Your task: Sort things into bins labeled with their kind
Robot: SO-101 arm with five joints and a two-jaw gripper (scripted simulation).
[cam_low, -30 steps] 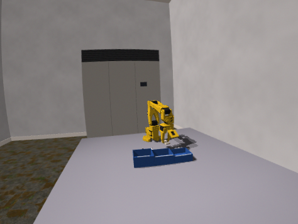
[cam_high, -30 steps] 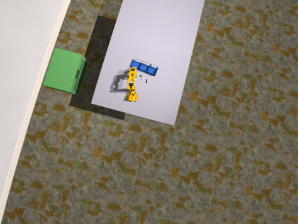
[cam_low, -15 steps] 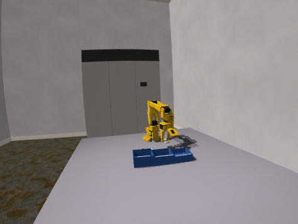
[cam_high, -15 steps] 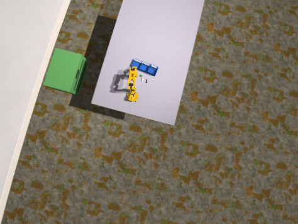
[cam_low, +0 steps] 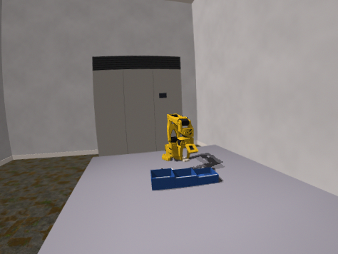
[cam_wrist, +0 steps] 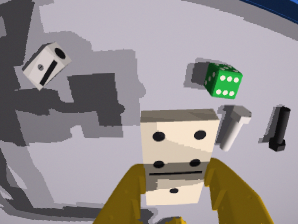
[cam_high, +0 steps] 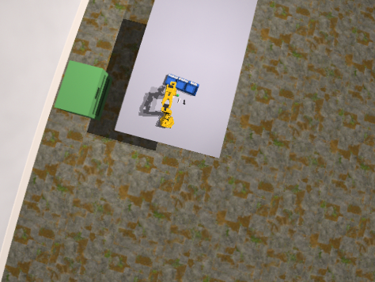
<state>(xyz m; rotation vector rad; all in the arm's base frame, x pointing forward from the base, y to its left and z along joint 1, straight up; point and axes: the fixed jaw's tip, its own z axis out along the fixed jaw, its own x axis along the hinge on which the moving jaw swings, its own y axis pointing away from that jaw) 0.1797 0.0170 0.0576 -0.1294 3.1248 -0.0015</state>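
Gripper (cam_high: 170,90) (cam_low: 186,154) (cam_wrist: 175,176), one, yours: nearly closed, its fingers pinched on the sides of a cream domino (cam_wrist: 177,135) with black pips, four on one half and one on the other. Step in hand, as you may judge it: carrying that domino to its bin, the sorting still at an early stage. Next move: read the labels (cam_high: 183,79), too small to make out here, bring the piece squarely over the matching compartment, then open; should none name dominoes, set it back on the table. Remaining stock, by size. Table (cam_high: 198,47) (cam_low: 178,221) (cam_wrist: 165,30), one, pale. Yellow arm (cam_high: 168,104) (cam_low: 172,117), one, reaching toward the bins. Blue bins (cam_high: 193,93) (cam_low: 183,183) (cam_wrist: 286,11), three, joined in a row and standing on the table. Pencil sharpener (cam_wrist: 47,65), one, loose on the table, at the upper left of your wrist view. White bolt (cam_high: 179,100) (cam_wrist: 233,131), one, lying on the table, to the right of the held piece in that view. Black bolt (cam_high: 184,102) (cam_wrist: 282,125), one, farther right, apart from the white. Green die (cam_high: 177,95) (cam_wrist: 225,80), one, between the bolts and the bins. Caution: a release near a divider could tip your domino into the wrong compartment.
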